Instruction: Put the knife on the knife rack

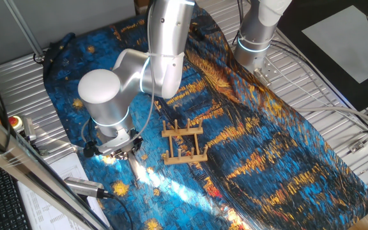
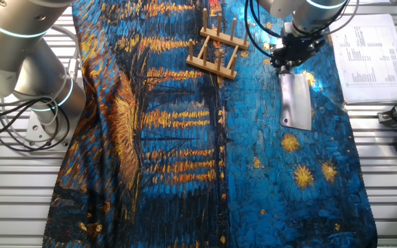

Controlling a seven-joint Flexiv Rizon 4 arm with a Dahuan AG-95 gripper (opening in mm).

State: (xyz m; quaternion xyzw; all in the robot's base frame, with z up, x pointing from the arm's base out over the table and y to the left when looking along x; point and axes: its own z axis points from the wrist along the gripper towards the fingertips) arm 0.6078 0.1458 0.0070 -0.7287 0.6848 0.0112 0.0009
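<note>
The knife rack [image 2: 218, 49] serves as the landmark: a small light-tan wooden frame of two rails, crossbars and upright pegs, standing empty on the blue and gold painted cloth [image 2: 185, 158] that covers the bench [image 2: 384, 207].

In the other fixed view the knife [image 2: 296, 102] is held on edge, blade upright, to the right of the rack and a little nearer the camera, well apart from it. Its broad grey blade points away from the arm, and its handle end reaches up under the end effector [image 2: 288, 60]. The end effector sits directly over that handle end, just right of the rack. The fingers appear closed around the handle, but they are dark and partly hidden by the wrist.

In the one fixed view the end effector [image 1: 128, 152] hangs low to the left of the rack [image 1: 184, 144], and the knife [image 1: 135, 171] shows only as a thin pale edge sloping down from it onto the cloth.

A printed paper sheet [image 2: 371, 58] lies on the bench beyond the cloth's edge, on the far side of the knife from the rack. A silver cylinder [image 1: 85, 186] with a black cable lies near the end effector, further from the rack.
</note>
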